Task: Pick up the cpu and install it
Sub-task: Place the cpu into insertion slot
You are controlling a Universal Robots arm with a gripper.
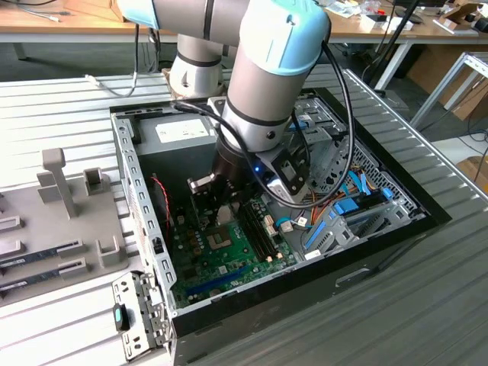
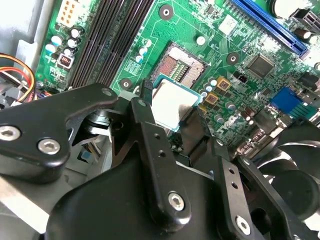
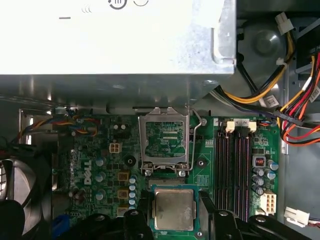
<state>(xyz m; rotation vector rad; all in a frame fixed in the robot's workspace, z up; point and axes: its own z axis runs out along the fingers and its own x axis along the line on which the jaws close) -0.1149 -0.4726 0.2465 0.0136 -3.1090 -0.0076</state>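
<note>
The cpu (image 2: 172, 102) is a silver square chip with a thin green rim, and my gripper (image 2: 172, 107) is shut on it, one black finger on each of two opposite edges. In the first wrist view the cpu (image 3: 173, 209) sits between the fingers (image 3: 142, 212), just short of the socket's raised load plate (image 3: 164, 140). The open socket (image 2: 182, 64) with its pin field lies right beside the chip, which overlaps the socket's edge. In the exterior view the gripper (image 1: 227, 204) reaches down into the open computer case over the green motherboard (image 1: 229, 255).
A silver power supply (image 3: 100, 35) stands close behind the socket. Black memory slots (image 3: 235, 165) run beside it, a fan (image 2: 295, 170) is on the other side, and cable bundles (image 3: 295, 115) hang near. A grey fixture (image 1: 53, 229) with memory sticks lies at the exterior view's left.
</note>
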